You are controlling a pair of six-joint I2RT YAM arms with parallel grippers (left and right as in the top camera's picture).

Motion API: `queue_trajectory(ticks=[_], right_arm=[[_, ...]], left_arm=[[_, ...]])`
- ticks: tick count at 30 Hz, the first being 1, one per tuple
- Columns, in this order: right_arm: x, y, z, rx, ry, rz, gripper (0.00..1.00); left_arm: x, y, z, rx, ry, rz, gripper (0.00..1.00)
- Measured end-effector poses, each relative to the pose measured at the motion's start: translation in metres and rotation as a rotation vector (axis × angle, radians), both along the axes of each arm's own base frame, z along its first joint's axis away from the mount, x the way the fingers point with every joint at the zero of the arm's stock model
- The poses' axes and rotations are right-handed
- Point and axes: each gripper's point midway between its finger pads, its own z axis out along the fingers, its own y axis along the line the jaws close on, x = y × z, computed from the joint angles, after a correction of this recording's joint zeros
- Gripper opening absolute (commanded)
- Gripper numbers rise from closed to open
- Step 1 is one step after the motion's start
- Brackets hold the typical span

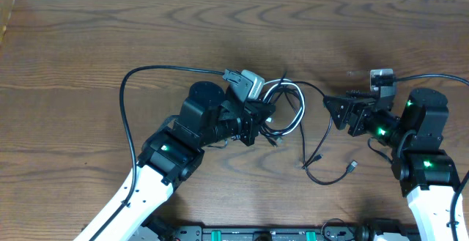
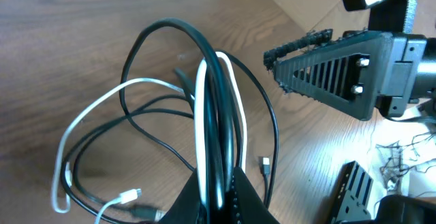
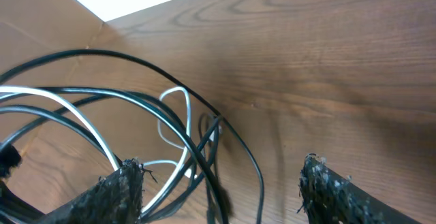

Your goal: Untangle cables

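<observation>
Several thin cords make up the tangle: a smooth, glossy white cord and matte black cords, looped over each other in loose ovals above the wood-grain table. The knot hangs over table centre, between my arms. One black tail runs toward me and ends in a small plug lying flat. A white plug lies near the bundle.

My left gripper is pinched down on the cables, white and black strands side by side in its ribbed black fingers, wrist angled in from the lower left.

My right gripper is spread wide, frayed pads far apart, pointed left at the tangle. Strands cross the gap; contact I cannot tell.
</observation>
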Motion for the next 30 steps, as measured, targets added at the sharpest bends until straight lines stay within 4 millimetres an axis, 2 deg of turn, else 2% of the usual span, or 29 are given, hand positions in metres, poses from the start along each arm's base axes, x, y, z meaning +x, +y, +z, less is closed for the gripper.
queue_trajectory(ticks=[4, 6, 10, 19, 25, 30], right_arm=[[-0.001, -0.001, -0.002, -0.038, -0.017, 0.016, 0.78], [-0.001, -0.001, -0.003, -0.055, -0.029, 0.025, 0.82], [0.000, -0.001, -0.002, -0.067, -0.045, 0.034, 0.83], [0.000, 0.002, 0.004, -0.061, -0.076, 0.059, 0.83], [0.004, 0.004, 0.010, -0.056, -0.110, 0.068, 0.83], [0.010, 0.002, 0.003, -0.062, -0.092, 0.059, 0.77]], left_arm=[[-0.004, -0.002, 0.017, -0.036, -0.063, -0.035, 0.07], [-0.010, -0.005, 0.035, -0.081, -0.114, -0.068, 0.07], [-0.026, -0.003, 0.068, -0.158, -0.200, -0.122, 0.07], [-0.051, -0.005, 0.106, -0.261, -0.305, -0.231, 0.07], [-0.061, -0.008, 0.117, -0.299, -0.331, -0.288, 0.07], [-0.063, -0.009, 0.117, -0.307, -0.316, -0.296, 0.08]])
